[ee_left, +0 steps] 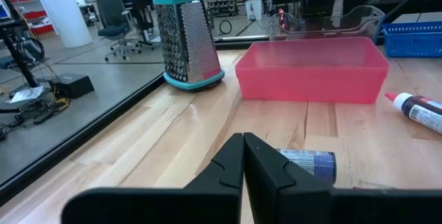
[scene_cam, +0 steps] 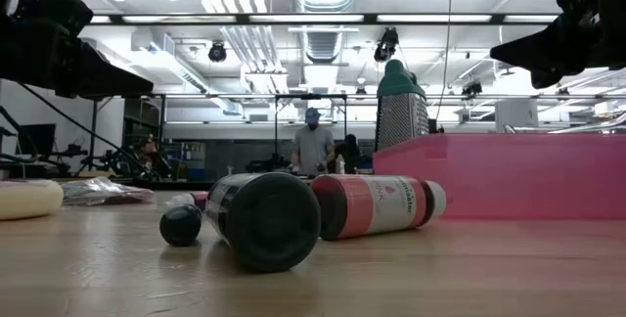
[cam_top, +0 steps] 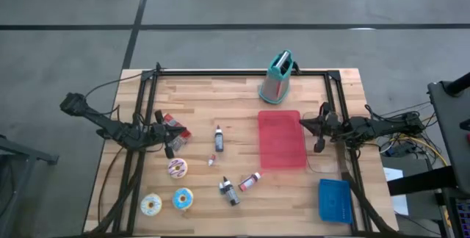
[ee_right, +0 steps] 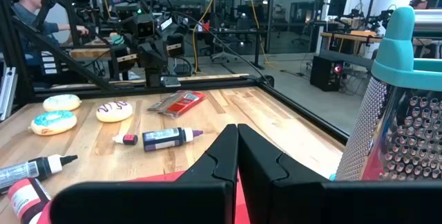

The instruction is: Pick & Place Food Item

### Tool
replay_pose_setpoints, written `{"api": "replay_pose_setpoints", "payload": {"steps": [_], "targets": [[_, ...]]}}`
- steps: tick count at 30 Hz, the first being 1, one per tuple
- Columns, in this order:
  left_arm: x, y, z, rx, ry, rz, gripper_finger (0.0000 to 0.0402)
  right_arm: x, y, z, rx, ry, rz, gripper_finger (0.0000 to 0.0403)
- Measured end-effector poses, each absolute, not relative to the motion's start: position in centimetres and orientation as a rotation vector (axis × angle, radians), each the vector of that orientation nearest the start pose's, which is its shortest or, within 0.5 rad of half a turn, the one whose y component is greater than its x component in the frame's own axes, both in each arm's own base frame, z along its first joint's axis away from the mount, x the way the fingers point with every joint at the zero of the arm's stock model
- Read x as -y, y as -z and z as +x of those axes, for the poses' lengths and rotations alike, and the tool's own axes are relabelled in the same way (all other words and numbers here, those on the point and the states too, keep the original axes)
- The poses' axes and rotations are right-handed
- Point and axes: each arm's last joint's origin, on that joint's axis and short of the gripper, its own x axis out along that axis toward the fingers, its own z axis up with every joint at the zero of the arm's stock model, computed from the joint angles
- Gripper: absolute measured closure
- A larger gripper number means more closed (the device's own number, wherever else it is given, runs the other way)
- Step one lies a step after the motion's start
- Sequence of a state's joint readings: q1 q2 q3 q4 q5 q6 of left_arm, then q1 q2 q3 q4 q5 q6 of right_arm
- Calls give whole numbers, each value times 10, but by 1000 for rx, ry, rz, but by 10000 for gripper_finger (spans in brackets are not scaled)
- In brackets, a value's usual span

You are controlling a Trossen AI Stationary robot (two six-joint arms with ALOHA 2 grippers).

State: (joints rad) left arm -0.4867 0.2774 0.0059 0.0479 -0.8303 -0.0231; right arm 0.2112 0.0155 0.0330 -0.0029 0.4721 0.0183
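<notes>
Three donuts lie flat on the wooden table's near left: a pink-white one (cam_top: 177,167), a white one (cam_top: 151,205) and a blue one (cam_top: 183,198); the right wrist view also shows the pink-white one (ee_right: 114,111). A pink tray (cam_top: 281,139) rests on the table right of centre. My left gripper (cam_top: 175,136) hovers shut at the left, above a red packet (cam_top: 175,125), and touches nothing. My right gripper (cam_top: 304,124) is shut at the tray's right edge, clear of it. Both pairs of fingers meet in the wrist views: left gripper (ee_left: 243,141), right gripper (ee_right: 237,130).
Several icing tubes lie mid-table: a purple one (cam_top: 219,138), a black one (cam_top: 230,191) and a red one (cam_top: 250,181). A teal-handled grater (cam_top: 277,78) stands at the far edge, and a blue basket (cam_top: 335,200) sits near right. A person (scene_cam: 313,146) stands far behind the table.
</notes>
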Motion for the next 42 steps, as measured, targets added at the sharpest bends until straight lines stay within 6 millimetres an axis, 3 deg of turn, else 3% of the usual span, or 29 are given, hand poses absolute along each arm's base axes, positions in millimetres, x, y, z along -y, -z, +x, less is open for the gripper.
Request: {"api": "replay_pose_setpoints", "payload": {"steps": [9,19,24,32,42], "targets": [[29,-149,101,-174,-345,115,390,-7,-173,94,16,261,25,394],[29,-149,101,-173,-345,115,390,-7,-178,94,76,251,141,394],[29,-149,101,-173,-345,115,390,-7,-203,90,241,193,121,394],[29,-149,101,-174,-347,115,390,-10,-257,84,309,77,86,394],[29,-149,101,-174,-347,115,390,-17,-308,119,165,87,-88,394]]}}
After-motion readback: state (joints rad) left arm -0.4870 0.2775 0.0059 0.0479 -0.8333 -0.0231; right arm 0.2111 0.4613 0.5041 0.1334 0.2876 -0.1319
